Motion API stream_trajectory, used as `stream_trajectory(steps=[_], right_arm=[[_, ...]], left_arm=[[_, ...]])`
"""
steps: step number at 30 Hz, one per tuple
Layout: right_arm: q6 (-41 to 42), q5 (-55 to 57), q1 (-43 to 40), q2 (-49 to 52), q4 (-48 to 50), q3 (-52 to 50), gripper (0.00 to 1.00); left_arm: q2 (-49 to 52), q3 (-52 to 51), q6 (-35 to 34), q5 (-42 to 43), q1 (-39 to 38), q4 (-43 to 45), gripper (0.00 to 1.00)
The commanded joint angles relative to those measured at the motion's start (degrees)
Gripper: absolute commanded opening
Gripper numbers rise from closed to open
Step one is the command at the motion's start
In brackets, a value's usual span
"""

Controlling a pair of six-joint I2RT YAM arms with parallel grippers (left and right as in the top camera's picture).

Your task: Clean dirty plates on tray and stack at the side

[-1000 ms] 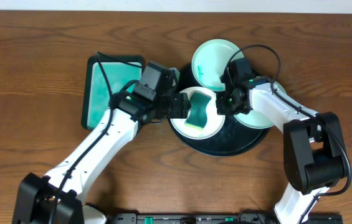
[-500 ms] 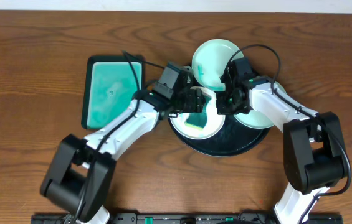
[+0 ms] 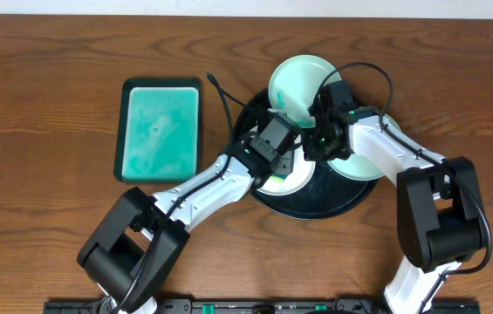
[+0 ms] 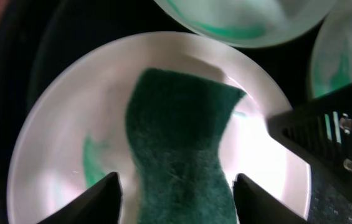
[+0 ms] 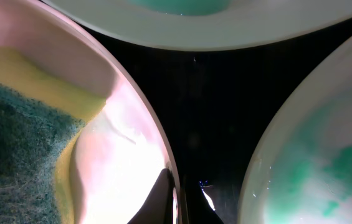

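Three pale plates lie on the black tray [image 3: 316,205]: one at the back [image 3: 297,83], one on the right [image 3: 368,161], one in the middle [image 3: 277,185]. My left gripper [image 3: 279,150] is over the middle plate [image 4: 70,124], closing on a dark green sponge [image 4: 176,137] that presses on the plate. Teal smears remain on its left side. My right gripper [image 3: 317,144] is shut on the middle plate's right rim [image 5: 177,196]. The sponge's yellow side shows in the right wrist view [image 5: 14,143]. The right plate [image 5: 313,162] has teal smears.
A teal rectangular dish [image 3: 159,131] with teal liquid stands left of the tray, with no sponge in it. Bare wooden table [image 3: 54,52] surrounds the tray. The left arm's cable [image 3: 224,96] loops between the dish and the tray.
My left arm has moved a little to the right and down towards the sponge on the middle plate. The right gripper has held still on the rim.
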Motion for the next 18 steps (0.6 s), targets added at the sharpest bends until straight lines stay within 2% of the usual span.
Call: stream_trajectory(steps=[1, 7, 16, 18], right_arm=[[0.0, 0.8, 0.6, 3.3, -0.7, -1.0, 0.01], [0.0, 0.8, 0.6, 3.3, -0.8, -1.0, 0.01], [0.0, 0.8, 0.6, 3.3, -0.8, -1.0, 0.01], [0.0, 0.8, 0.6, 3.3, -0.8, -1.0, 0.01]], left_arm=[[0.3, -0.2, -2.0, -4.5, 0.2, 0.2, 0.53], [2.0, -0.2, -4.9, -3.7, 0.1, 1.4, 0.51], [2.3, -0.2, -5.0, -2.5, -0.3, 2.0, 0.5], [2.3, -0.2, -5.0, -2.5, -0.3, 2.0, 0.47]])
